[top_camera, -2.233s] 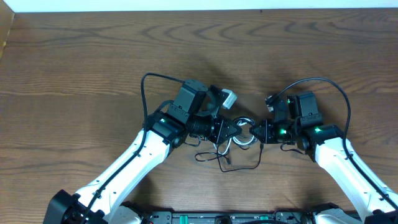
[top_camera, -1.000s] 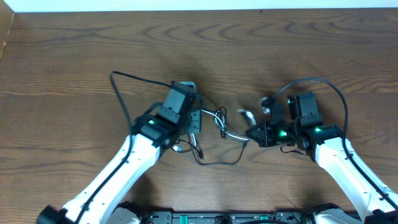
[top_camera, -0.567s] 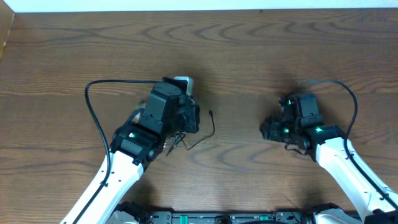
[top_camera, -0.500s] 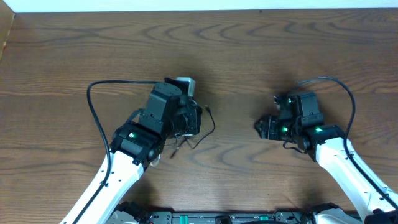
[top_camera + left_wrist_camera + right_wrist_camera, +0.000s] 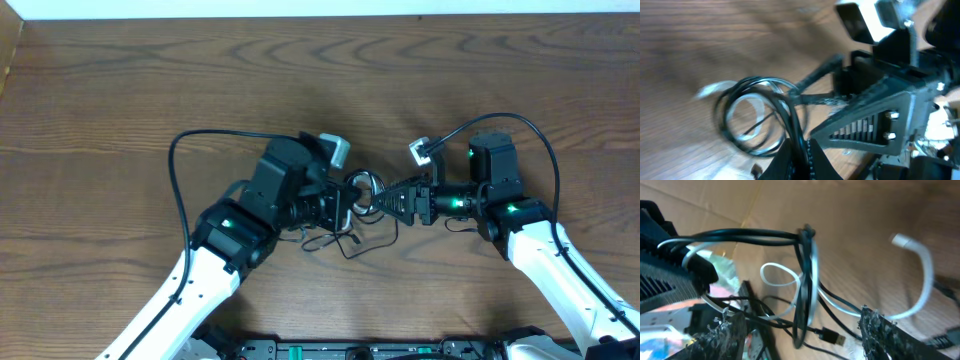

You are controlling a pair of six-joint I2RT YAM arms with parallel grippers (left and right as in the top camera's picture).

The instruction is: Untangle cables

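Our left gripper is clamped on the black strands of the cables, coiled at the middle of the table. Our right gripper stands apart, fingers either side of the loop. The cords look light, limp and springy, so we would pinch the coiled bundle by its loop.

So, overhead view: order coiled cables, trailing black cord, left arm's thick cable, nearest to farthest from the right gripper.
1. Coiled cables, at the right gripper tips.
2. Trailing black cord, lower left of it.
3. Left arm's thick cable, far left.
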